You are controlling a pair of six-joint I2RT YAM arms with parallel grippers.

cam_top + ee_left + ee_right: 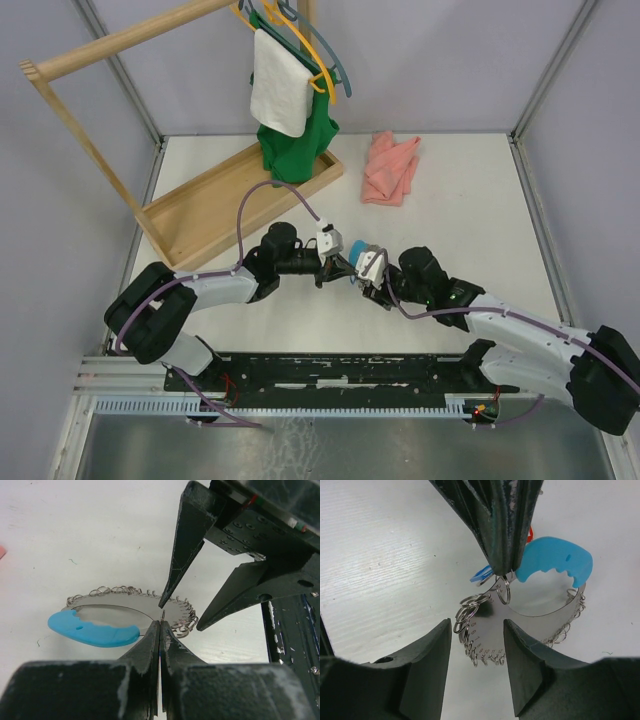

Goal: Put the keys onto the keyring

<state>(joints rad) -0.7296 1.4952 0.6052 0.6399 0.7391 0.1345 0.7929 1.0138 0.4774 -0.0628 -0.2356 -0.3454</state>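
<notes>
The keyring (535, 611) hangs above the white table, a silvery arc plate edged with several small split rings, with a thick blue curved section (556, 560). It also shows in the left wrist view (125, 591) and as a blue spot in the top view (359, 249). My left gripper (160, 624) is shut on the arc's edge. A sliver of blue and a small ring (504, 591) show at its tips (502, 570). My right gripper (477, 630) is open and empty, just short of the ring cluster. The keys are hidden.
A wooden clothes rack (230, 205) with hangers, a green cloth and a white cloth (278, 90) stands at the back left. A pink cloth (390, 168) lies at the back centre. The two arms meet at mid-table (350, 265).
</notes>
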